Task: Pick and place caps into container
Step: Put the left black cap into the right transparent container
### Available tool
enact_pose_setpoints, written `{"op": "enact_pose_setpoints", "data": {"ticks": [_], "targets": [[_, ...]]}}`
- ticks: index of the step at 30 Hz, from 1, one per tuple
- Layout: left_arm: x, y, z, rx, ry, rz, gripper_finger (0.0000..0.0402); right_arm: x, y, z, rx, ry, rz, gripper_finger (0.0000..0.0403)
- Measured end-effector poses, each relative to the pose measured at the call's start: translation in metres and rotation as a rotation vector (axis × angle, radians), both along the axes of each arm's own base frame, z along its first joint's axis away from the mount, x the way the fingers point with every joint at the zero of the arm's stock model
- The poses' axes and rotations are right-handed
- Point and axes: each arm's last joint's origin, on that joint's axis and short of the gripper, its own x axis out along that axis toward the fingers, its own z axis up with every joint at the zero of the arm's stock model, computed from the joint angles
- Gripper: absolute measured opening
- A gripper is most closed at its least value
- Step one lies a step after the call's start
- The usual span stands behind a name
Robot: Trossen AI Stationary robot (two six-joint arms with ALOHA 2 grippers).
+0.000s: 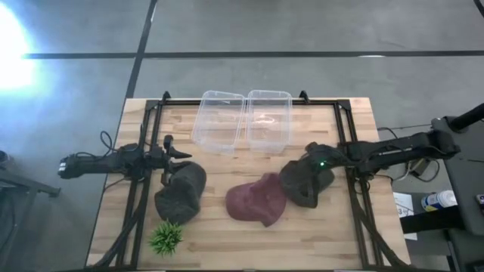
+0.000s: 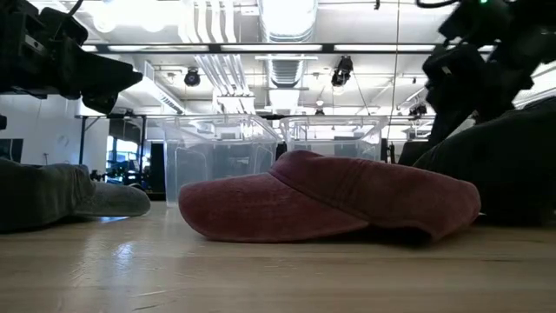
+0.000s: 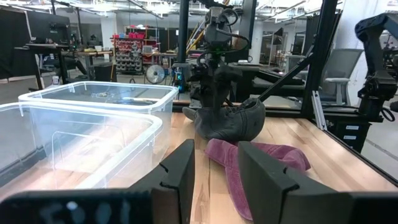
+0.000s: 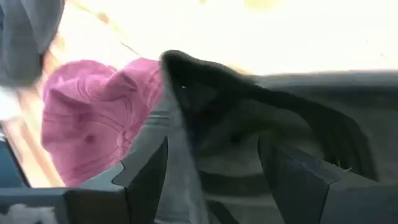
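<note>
Beside maroon cap [image 1: 257, 200], right hand [image 1: 308, 175] on grey cap [image 1: 311, 189]; fingers apart.

In the high view we cannot see the right gripper [image 1: 311, 168] fully: its tip is buried in the right-hand grey cap [image 1: 306, 183], so the fingers' stance stays unknown. In the low view the left grey cap [image 2: 52, 196] is cut off at the left edge, and the maroon cap [image 2: 330, 198] hides the lower walls of both clear containers [image 2: 217, 152]. Our right wrist view is blurred throughout.
</note>
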Motion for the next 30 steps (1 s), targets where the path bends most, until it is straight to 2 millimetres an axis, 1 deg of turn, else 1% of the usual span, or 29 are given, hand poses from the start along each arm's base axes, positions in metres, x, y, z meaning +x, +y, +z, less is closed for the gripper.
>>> {"op": "enact_pose_setpoints", "data": {"ticks": [3,6,9,12,17,18,20,24,27,30], "targets": [[0.000,0.000,0.000,0.000,0.000,0.000,0.0116,0.016,0.001,0.000,-0.016,-0.007,0.065,0.0247],[0.000,0.000,0.000,0.000,0.000,0.000,0.0116,0.028,0.001,-0.005,0.029,0.015,0.113,0.0246],[0.000,0.000,0.000,0.000,0.000,0.000,0.0116,0.039,0.002,-0.010,0.093,0.016,0.172,0.0224],[0.000,0.000,0.000,0.000,0.000,0.000,0.0116,0.049,0.003,-0.013,0.113,0.008,0.219,0.0169],[0.000,0.000,0.000,0.000,0.000,0.000,0.0116,0.060,0.003,-0.010,0.100,-0.014,0.247,0.0036],[0.000,0.000,0.000,0.000,0.000,0.000,0.0116,0.061,0.004,-0.007,0.098,-0.023,0.251,0.0023],[0.000,0.000,0.000,0.000,0.000,0.000,0.0116,0.062,0.004,0.000,0.106,-0.053,0.263,0.0015],[0.000,0.000,0.000,0.000,0.000,0.000,0.0116,0.060,0.005,0.027,0.102,-0.166,0.280,0.0009],[0.000,0.000,0.000,0.000,0.000,0.000,0.0116,0.055,0.004,0.055,0.086,-0.287,0.288,0.0008],[0.000,0.000,0.000,0.000,0.001,0.000,0.0116,0.048,0.002,0.094,0.051,-0.484,0.289,0.0008]]}}
